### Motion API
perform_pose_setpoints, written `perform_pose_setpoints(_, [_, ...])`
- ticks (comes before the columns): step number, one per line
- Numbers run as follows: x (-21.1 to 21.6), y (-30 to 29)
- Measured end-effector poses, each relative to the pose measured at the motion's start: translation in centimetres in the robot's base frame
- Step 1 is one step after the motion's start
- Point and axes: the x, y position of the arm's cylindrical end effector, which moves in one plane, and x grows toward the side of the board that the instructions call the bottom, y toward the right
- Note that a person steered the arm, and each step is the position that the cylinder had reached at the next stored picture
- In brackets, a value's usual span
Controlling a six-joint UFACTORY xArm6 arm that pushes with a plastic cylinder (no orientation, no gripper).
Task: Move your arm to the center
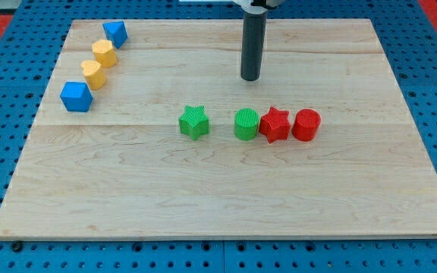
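Observation:
My tip (249,78) is at the lower end of the dark rod, over the wooden board (127,189) in the upper middle of the view. It stands beyond the green cylinder (246,124), apart from it by a clear gap. A green star (194,122) lies to the left of the cylinder. A red star (275,125) touches the green cylinder on its right, and a red cylinder (306,125) sits right beside the red star. The tip touches no block.
At the view's upper left, a line of blocks runs diagonally: a blue block (115,32), a yellow block (104,53), another yellow block (92,73) and a blue cube (76,96). Blue pegboard surrounds the board.

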Motion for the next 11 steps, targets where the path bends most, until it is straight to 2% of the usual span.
perform_pose_setpoints(5, [0.0, 0.0])
perform_pose_setpoints(7, [3.4, -4.0])
perform_pose_setpoints(11, [5.6, -4.7])
